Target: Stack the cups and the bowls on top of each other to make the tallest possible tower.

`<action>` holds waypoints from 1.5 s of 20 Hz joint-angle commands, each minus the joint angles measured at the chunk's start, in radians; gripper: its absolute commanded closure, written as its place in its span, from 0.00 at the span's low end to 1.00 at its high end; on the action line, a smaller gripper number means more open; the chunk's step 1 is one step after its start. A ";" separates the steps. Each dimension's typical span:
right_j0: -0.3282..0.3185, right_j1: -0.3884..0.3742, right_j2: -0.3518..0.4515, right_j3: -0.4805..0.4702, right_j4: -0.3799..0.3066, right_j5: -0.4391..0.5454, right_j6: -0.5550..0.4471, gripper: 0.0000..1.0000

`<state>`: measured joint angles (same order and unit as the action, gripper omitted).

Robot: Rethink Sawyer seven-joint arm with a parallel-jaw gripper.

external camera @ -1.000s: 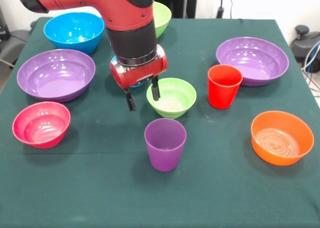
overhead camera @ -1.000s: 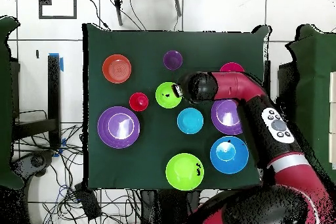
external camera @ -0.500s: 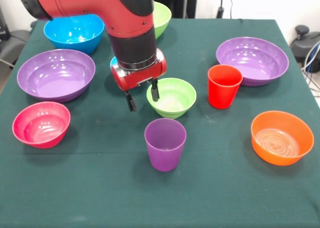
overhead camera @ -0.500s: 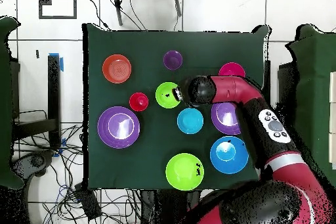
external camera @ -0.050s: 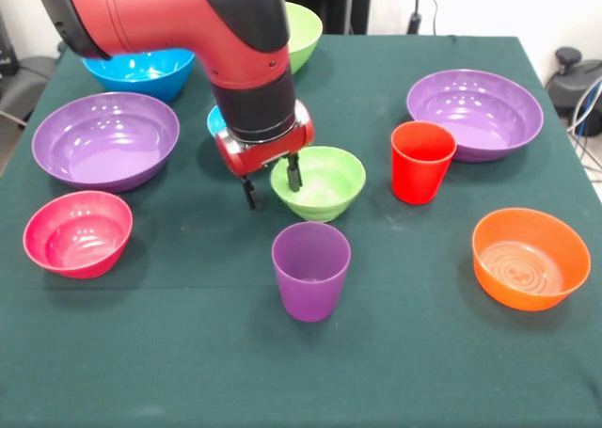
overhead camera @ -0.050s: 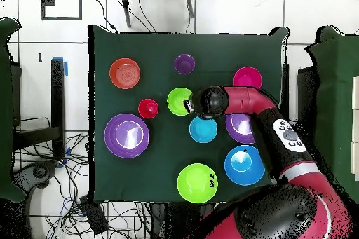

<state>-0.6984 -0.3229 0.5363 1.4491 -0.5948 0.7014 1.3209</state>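
The small lime green bowl (external camera @ -0.050s: 329,179) (overhead camera @ -0.050s: 178,100) sits mid-table. My gripper (external camera @ -0.050s: 273,185) (overhead camera @ -0.050s: 190,103) is down at its left rim and open, with one finger inside the bowl and the other outside, clear of the wall. In front of it the purple cup (external camera @ -0.050s: 310,268) (overhead camera @ -0.050s: 184,63) stands upright and alone. The red cup (external camera @ -0.050s: 421,160) (overhead camera @ -0.050s: 148,108) stands upright to the right of the green bowl. Nothing is stacked. A small blue bowl (external camera @ -0.050s: 215,119) (overhead camera @ -0.050s: 203,130) is mostly hidden behind the arm in the front view.
Two wide purple bowls (external camera @ -0.050s: 105,138) (external camera @ -0.050s: 475,111) flank the middle. A pink bowl (external camera @ -0.050s: 77,232) lies front left and an orange bowl (external camera @ -0.050s: 530,257) front right. A big blue bowl (external camera @ -0.050s: 141,71) and a large green bowl (external camera @ -0.050s: 303,33) are at the back.
The gripper has come lower over the green bowl's rim, and its fingers are still as wide open as before. The bowl has shifted a little to the left in the front view.
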 commanded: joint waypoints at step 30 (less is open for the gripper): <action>0.100 0.030 -0.073 0.009 0.018 -0.033 0.058 0.00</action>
<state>-0.6559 -0.3370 0.4857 1.4739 -0.5864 0.6270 1.3209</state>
